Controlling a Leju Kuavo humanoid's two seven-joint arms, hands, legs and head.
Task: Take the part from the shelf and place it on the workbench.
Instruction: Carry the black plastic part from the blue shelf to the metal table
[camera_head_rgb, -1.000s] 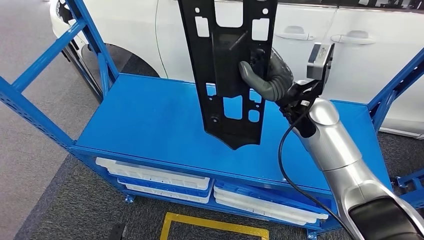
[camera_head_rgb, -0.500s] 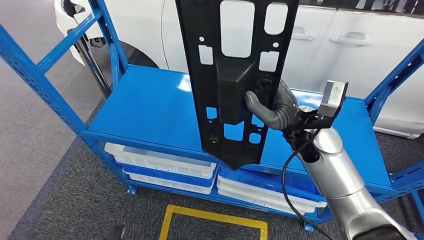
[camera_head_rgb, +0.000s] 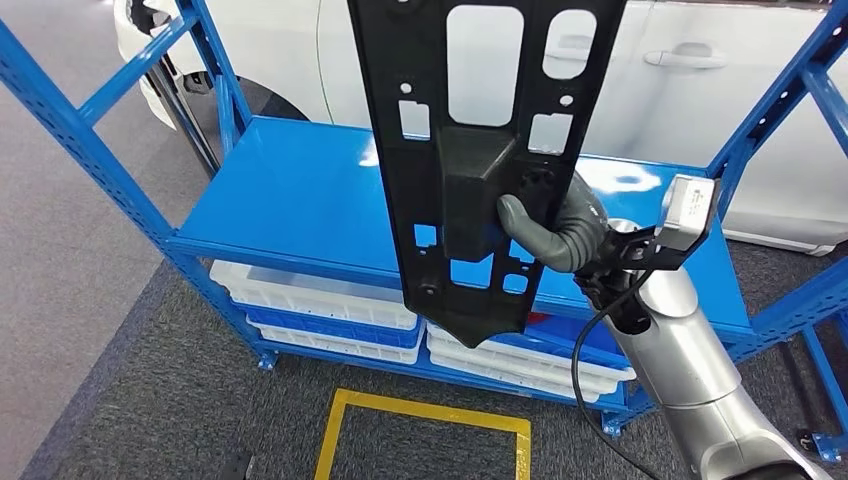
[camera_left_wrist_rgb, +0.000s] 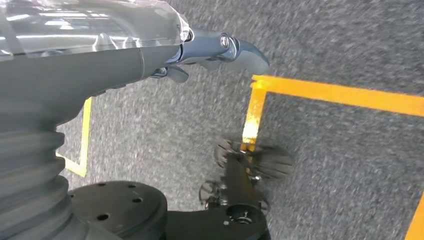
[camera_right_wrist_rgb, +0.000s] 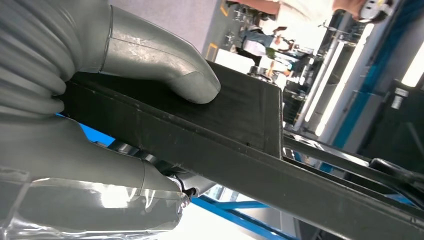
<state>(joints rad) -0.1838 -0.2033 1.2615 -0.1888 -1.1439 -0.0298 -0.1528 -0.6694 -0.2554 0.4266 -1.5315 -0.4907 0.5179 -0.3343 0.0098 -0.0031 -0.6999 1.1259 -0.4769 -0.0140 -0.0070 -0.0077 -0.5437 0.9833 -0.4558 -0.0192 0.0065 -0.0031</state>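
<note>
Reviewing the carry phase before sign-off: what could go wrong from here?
1. The right hand grips the long black part only at its raised middle block, so it may pivot or slip.
2. The part hangs upright close over the blue shelf; its lower tip could catch the shelf's front edge.

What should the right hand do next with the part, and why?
Probably carry it clear of the shelf toward the workbench. The right hand grips the black part upright, thumb on its raised box, lower tip hanging just past the shelf's front edge. The left hand hangs idle over the floor.
</note>
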